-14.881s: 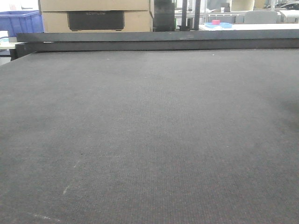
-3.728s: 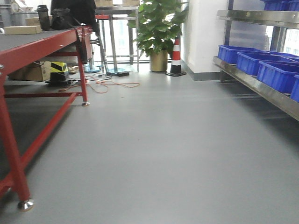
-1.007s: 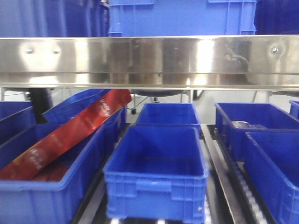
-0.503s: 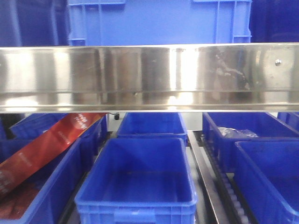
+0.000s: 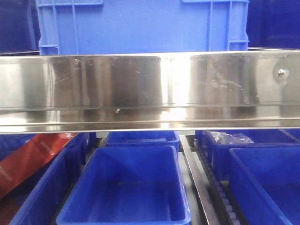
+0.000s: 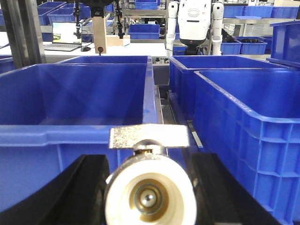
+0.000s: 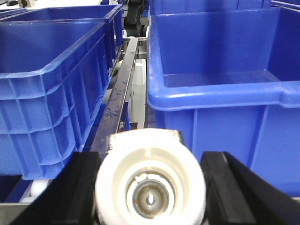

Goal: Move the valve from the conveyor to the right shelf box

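Note:
My left gripper is shut on a valve with a white round end and a flat silver handle on top. It holds the valve in front of a blue box, with another blue box to the right. My right gripper is shut on a second valve, white end facing the camera, low before the gap between two blue boxes. The conveyor is out of view. Neither gripper shows in the front view.
In the front view a shiny steel shelf rail crosses the frame, with a blue crate above it. Below it stand open blue boxes. A red packet leans in the left box. A steel roller track runs between boxes.
The front view has turned from the conveyor belt, past the floor, to the shelf. Over the last second it has closed in, and the rail and boxes have grown larger.

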